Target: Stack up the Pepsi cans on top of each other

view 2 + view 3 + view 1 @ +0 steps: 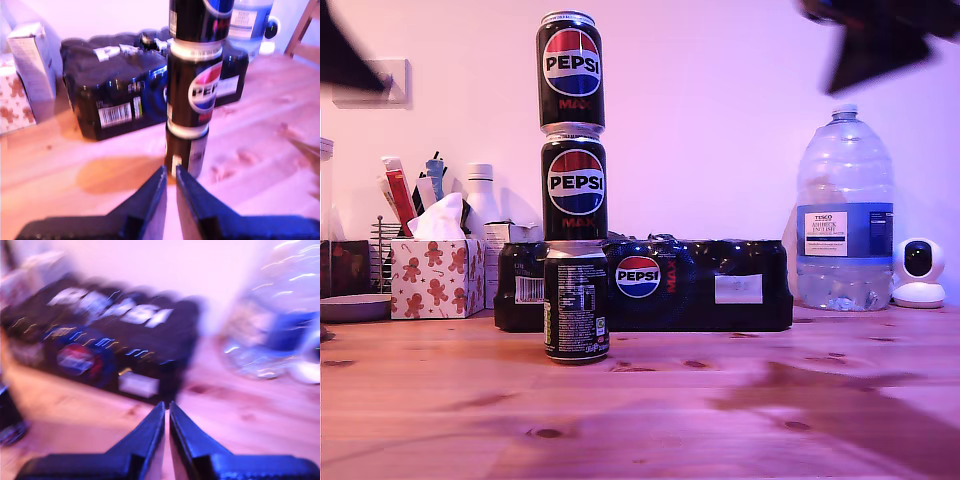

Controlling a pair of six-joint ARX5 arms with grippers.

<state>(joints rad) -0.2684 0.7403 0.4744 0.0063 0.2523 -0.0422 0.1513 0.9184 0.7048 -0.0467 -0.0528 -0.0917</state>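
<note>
The first gripper (170, 172) is showing its jaws drawn almost together with only a thin slit between them, gripping nothing; it is pointing at the foot of the stack from just in front of it, without touching. The second gripper (166, 407) is likewise pinched nearly closed and empty, and its blurred view is facing the shrink-wrapped multipack (115, 340) and the water bottle (280, 325), not the cans.

The three Pepsi cans are standing in one upright column on the wooden table (740, 410), in front of the multipack, towards the exterior view's left of centre. The bottom can (576, 300) is turning its white small print to the camera, the middle can (575, 188) is sitting on its rim, and the top can (570, 70) is crowning the pile. All three are looking square and unsupported.

Judging by this, the stacking appears done; what is left seems only to be keeping the arms clear of the tower.

In the exterior view both arms are hanging high, appearing only as dark blurred shapes at the upper left corner (345, 55) and upper right (875, 40); which is which cannot be told.
</note>
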